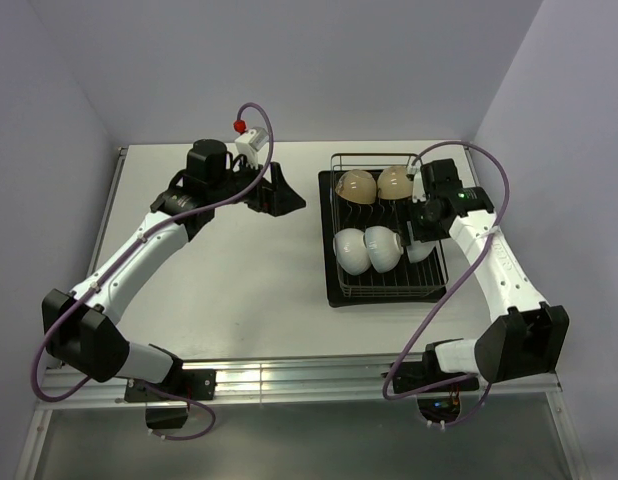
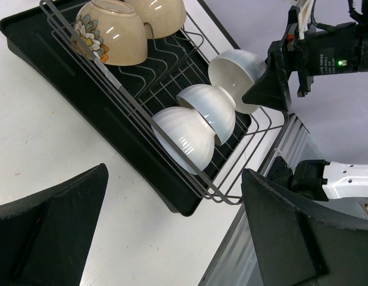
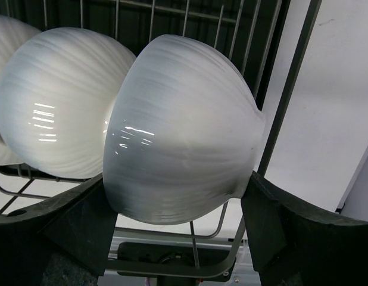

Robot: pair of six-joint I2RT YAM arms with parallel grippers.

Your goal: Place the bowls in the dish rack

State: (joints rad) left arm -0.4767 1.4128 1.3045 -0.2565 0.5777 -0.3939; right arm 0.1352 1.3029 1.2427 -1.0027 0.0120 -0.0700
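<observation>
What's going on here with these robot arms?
The right arm's fingers grip a glossy white round bowl at the dark wire dish rack, beside two white bowls already standing in it. Two tan bowls sit at the far end. The left arm's fingers hang open over the table, holding nothing.

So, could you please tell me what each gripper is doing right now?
Left gripper: open, holding nothing.
Right gripper: shut on a white bowl.
</observation>
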